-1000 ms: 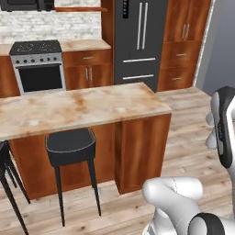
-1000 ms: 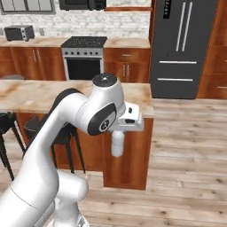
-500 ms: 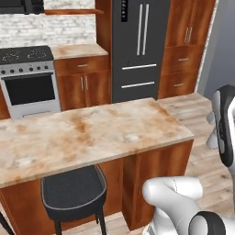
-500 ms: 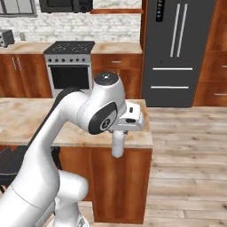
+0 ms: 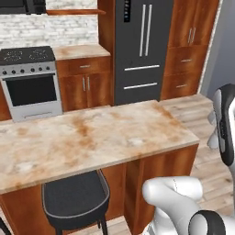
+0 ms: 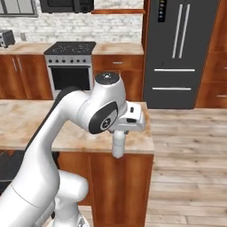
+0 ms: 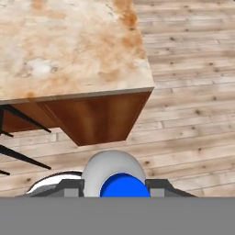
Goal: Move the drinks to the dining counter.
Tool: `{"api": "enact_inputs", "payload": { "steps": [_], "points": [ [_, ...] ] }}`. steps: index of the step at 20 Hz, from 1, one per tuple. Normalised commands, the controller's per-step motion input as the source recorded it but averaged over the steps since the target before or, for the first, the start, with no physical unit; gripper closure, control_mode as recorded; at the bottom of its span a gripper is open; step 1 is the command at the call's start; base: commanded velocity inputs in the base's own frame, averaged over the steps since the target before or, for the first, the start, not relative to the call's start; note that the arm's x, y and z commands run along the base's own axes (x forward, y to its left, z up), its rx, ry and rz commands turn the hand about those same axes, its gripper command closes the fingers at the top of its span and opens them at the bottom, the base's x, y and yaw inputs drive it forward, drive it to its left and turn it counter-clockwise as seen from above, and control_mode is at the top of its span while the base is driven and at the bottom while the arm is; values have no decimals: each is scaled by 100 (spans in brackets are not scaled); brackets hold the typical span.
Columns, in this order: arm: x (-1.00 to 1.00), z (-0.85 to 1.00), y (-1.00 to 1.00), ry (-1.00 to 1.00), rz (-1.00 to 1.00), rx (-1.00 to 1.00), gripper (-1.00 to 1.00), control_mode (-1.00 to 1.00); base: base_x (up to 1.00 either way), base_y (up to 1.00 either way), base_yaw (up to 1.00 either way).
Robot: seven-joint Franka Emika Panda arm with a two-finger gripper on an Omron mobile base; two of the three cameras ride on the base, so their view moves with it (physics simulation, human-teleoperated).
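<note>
So the whole view has shifted over the last second, and that's our base driving, not the furniture moving. The dining counter [image 5: 92,137] has gone from mid-distance to sitting right in front of us, and the stove [image 5: 32,80] and fridge [image 5: 140,46] beyond that surface have swelled up too. We read that as the carry leg nearly over: we're pulled up at the surface's end corner, close enough that the next job looks like reaching over and setting a drink down.

The blue-capped bottle [image 7: 117,179] is with us. In the hand view its blue cap and clear shoulder sit low between the dark tips, with the corner of the dining counter [image 7: 78,50] ahead of it and plank floor [image 7: 193,69] off that corner. So the pincer [image 7: 114,186] is pinching the bottle, drawn in tight around it. From the right base camera the bottle [image 6: 118,144] hangs as a pale tube under the wrist, in front of the surface's end edge.

Hard bits: the bottle's body is cut off low in the hand view, so we can't tell how square the grip is. The stool [image 5: 75,197] is partly tucked under the surface.
</note>
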Motion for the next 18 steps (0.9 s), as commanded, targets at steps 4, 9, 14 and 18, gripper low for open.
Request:
{"api": "enact_inputs", "payload": {
  "steps": [4,9,14,18],
  "points": [
    [0,0,0,0,0,0,100,100,100,8,35],
    [0,0,0,0,0,0,100,100,100,0,55],
    [0,0,0,0,0,0,100,100,100,0,50],
    [0,0,0,0,0,0,100,100,100,0,46]
  ]
}}
